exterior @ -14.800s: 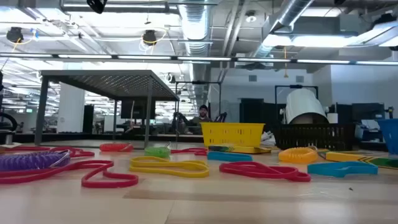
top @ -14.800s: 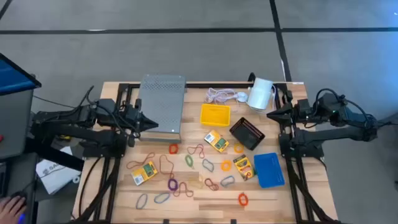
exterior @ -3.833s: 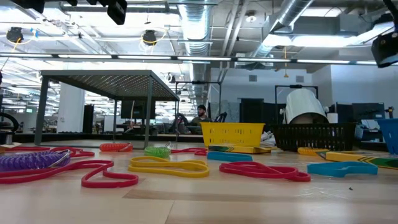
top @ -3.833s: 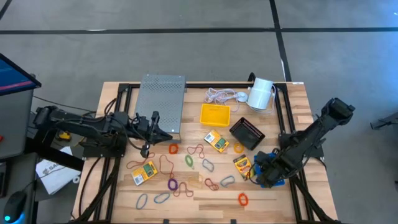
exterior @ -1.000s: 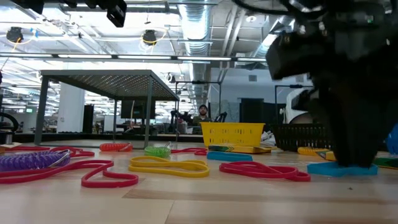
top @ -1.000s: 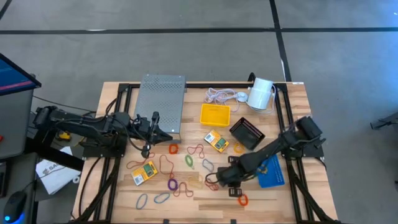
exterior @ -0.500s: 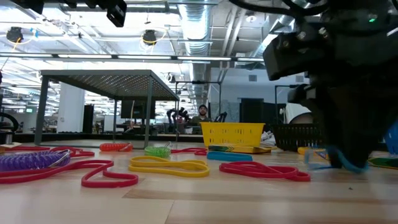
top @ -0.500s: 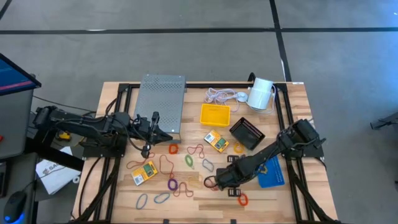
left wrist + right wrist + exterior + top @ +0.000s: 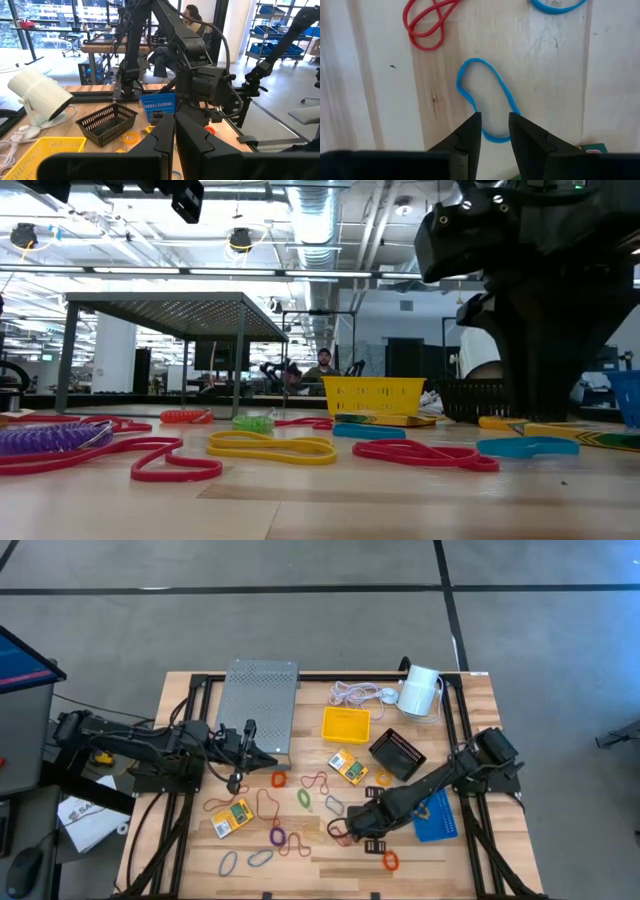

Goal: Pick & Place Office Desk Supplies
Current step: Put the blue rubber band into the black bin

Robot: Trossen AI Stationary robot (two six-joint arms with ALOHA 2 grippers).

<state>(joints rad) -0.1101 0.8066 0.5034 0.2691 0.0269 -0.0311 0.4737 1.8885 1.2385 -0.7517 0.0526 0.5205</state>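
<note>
One thin blue rubber loop [image 9: 487, 98] lies beneath the right claw's [image 9: 495, 125] slightly parted fingers.

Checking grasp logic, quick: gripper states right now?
Left gripper: shut, holding nothing.
Right gripper: slightly open over the blue rubber band, nothing visibly held.

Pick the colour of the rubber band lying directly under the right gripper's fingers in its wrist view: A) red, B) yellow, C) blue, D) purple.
C: in the right wrist view the right gripper points down at a blue rubber band flat on the wooden table, its fingers slightly apart over the loop's near end; a red band lies farther off.
</note>
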